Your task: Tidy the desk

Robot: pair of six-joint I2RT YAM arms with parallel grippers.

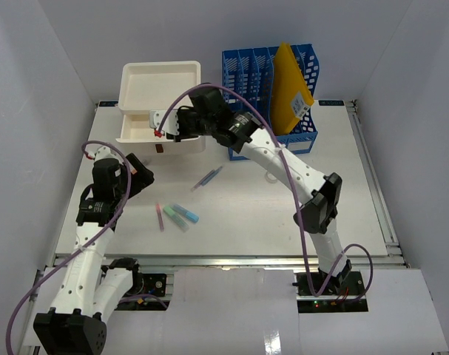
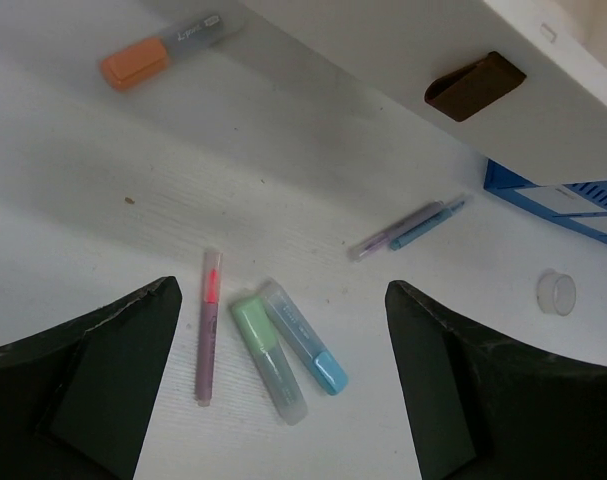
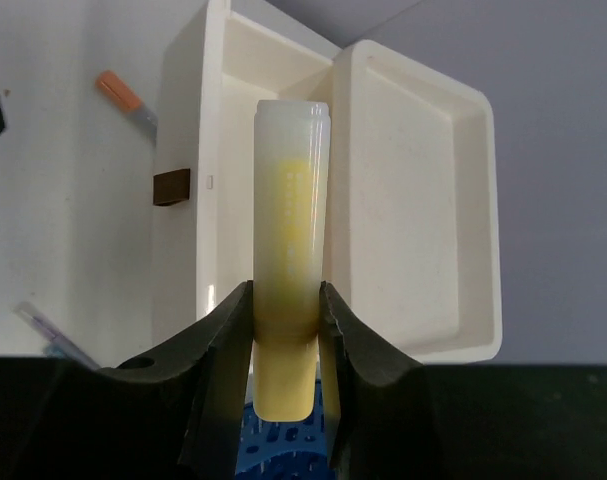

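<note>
Overhead view: the white desk (image 1: 342, 170) fills the middle of the frame and lies under both arms. A white drawer box (image 1: 161, 81) sits at upper left and a blue file rack (image 1: 246, 70) holding a yellow envelope (image 1: 289, 89) at upper centre. The right pincer (image 1: 163, 124) reaches over the drawer box. The left pincer (image 1: 137, 176) hangs above the desk at centre left.

Only the right wrist view shows what the right pincer (image 3: 285, 320) holds. It is clamped narrowly on a yellow marker (image 3: 291, 200) that points up the frame, over the inside of the box's open drawer (image 3: 233, 150). Desk with an orange highlighter and thin pens on it shows at the left of that frame.

Only the left wrist view shows the small items clearly. The left pincer (image 2: 280, 290) is spread wide and holds nothing, with the desk directly below it. Between its fingers (image 2: 113, 370) lie a pink pen (image 2: 208, 335), a green highlighter (image 2: 265, 355) and a blue highlighter (image 2: 305, 340), side by side. Two thin pens (image 2: 403, 228) lie at centre right, an orange highlighter (image 2: 148, 55) at upper left and a small clear cap (image 2: 557, 293) at far right. A brown drawer handle (image 2: 475, 85) shows at upper right.
</note>
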